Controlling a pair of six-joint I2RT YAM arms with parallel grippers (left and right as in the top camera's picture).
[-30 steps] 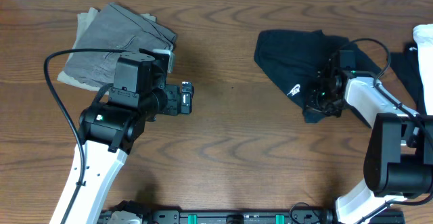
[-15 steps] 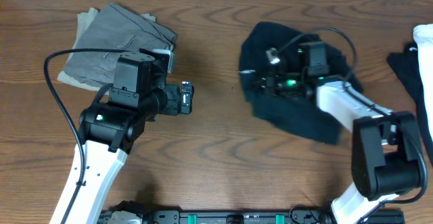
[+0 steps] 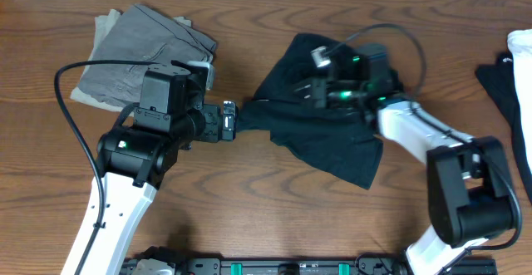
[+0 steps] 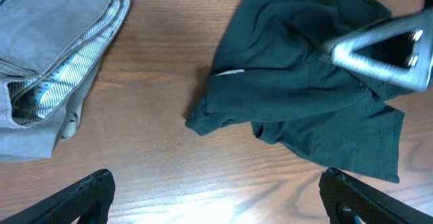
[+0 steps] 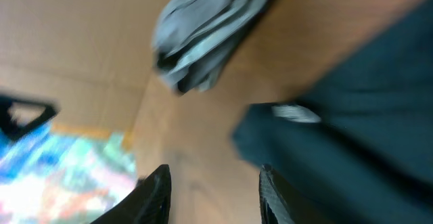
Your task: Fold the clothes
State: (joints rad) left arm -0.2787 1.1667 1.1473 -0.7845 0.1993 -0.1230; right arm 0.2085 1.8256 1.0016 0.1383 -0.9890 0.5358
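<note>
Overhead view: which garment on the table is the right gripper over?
The black T-shirt, rumpled in the middle, beneath the right gripper. The grey folded garment lies far left; the white cloth is at the right edge.

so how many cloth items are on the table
4: grey folded garment far left, black T-shirt mid-table, white cloth at the right edge, dark cloth beside it; more may lie off-frame.

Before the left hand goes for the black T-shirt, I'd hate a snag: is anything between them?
Nothing visible. Only bare table separates the left hand from the T-shirt and its near corner; the grey garment lies off to the side.
</note>
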